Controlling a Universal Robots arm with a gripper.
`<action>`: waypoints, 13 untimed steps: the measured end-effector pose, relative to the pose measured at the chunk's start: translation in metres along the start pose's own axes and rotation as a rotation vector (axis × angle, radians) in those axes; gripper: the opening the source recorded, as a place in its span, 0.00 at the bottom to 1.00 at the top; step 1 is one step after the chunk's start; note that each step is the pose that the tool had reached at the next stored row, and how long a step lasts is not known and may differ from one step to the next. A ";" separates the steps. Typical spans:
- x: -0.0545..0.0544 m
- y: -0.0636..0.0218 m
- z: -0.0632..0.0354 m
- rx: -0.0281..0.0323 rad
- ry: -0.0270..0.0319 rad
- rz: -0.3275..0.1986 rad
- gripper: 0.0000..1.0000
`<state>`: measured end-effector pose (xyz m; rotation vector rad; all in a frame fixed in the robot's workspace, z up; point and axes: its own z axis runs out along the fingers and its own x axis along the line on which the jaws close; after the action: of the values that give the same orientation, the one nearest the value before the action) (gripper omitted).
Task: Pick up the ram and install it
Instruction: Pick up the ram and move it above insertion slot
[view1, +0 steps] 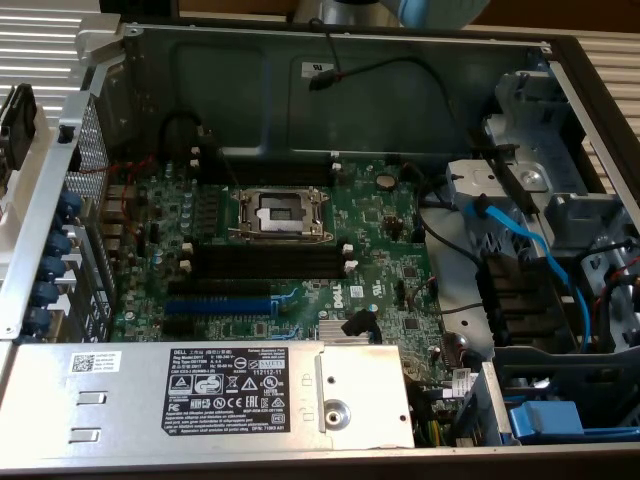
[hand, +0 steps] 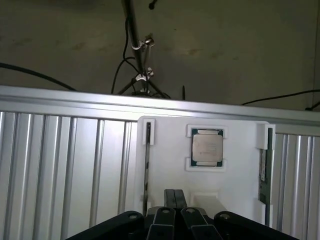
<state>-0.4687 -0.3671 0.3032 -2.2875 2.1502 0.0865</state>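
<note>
Two thin sticks stand on edge in a white holder (hand: 235, 165), one on each side of a square processor chip (hand: 207, 147) seated at its middle. One of them is the ram (hand: 264, 172), showing a dark-green face with a pale label. The other stick (hand: 146, 165) is seen edge-on as a thin dark line. The holder rests on a ribbed metal surface (hand: 65, 165), and beyond it black cables (hand: 132, 70) trail over a dull floor. In the wrist view the gripper (hand: 174, 199) hangs over the holder's near edge, roughly between the two sticks. Its fingers are pressed flat together with nothing between them, well apart from the ram. In the exterior view an open computer case (view1: 250, 80) lies on its side with a green motherboard (view1: 380, 240) exposed. A metal-framed processor socket (view1: 280, 213) sits near the board's middle. Just below it run long black memory slots (view1: 265, 262) with white end clips, and below those a blue slot (view1: 218, 305). A grey power supply (view1: 120, 390) with a black label fills the near edge of the case, and a blue cable (view1: 525, 245) curves through the drive bay on the exterior view's right.
</note>
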 end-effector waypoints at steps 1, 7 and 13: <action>0.000 0.0000 0.0009 0.0000 -0.0007 0.000 0.10; 0.001 -0.0001 0.0045 -0.0006 -0.0066 0.000 0.10; 0.005 -0.0002 0.0101 -0.0016 -0.0257 -0.001 0.10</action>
<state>-0.4686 -0.3713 0.2929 -2.2752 2.1377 0.1170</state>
